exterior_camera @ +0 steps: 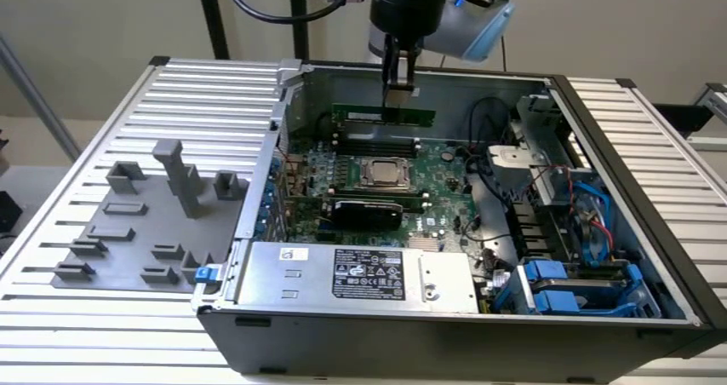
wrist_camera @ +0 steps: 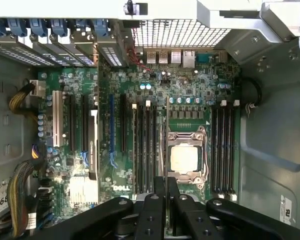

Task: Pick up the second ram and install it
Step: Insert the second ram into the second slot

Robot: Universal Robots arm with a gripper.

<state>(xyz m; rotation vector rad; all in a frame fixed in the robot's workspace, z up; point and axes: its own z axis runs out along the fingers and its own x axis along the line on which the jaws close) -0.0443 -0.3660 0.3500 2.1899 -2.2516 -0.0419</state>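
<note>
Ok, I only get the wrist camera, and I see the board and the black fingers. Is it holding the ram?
Observer: Yes. In the exterior view the gripper pinches a green ram.
Operator: Is it in a slot yet?
Observer: It seems not. It looks to hang just above the slots beyond the CPU.
Operator: Anything else out there?
Observer: A grey rack lies on the exterior view's left, beside the case.
</note>
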